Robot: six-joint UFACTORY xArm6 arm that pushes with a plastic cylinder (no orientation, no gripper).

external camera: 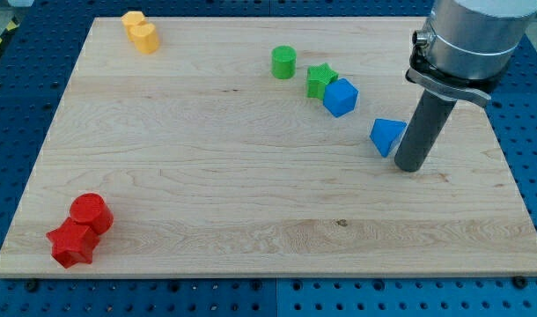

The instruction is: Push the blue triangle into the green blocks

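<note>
From the one camera view, the wooden board (251, 194) lies on a blue perforated table (533, 132). The arm's grey body (471, 35) comes in at the board's top right corner, and the dark rod (422, 128) drops from it to the wood. My tip (408, 167) rests on the board near the right edge, about halfway between top and bottom. There are no fingers on this arm to spread or press together, only the plain rod, and it is holding nothing.

The blue triangle (386, 136) sits just to the view's left of the rod, so close that they look to be touching, though I cannot tell for sure. Up and to the left of it, apart from it, is a blue cube (340, 97). The green star (320, 81) is pressed against the cube's upper left side. The green cylinder (283, 62) stands a little further left, near the top edge, close to the star but not touching it.

Near the top left corner two yellow blocks (141, 33) stand together, touching. Near the bottom left corner a red cylinder (91, 213) leans against a red star (72, 243).
</note>
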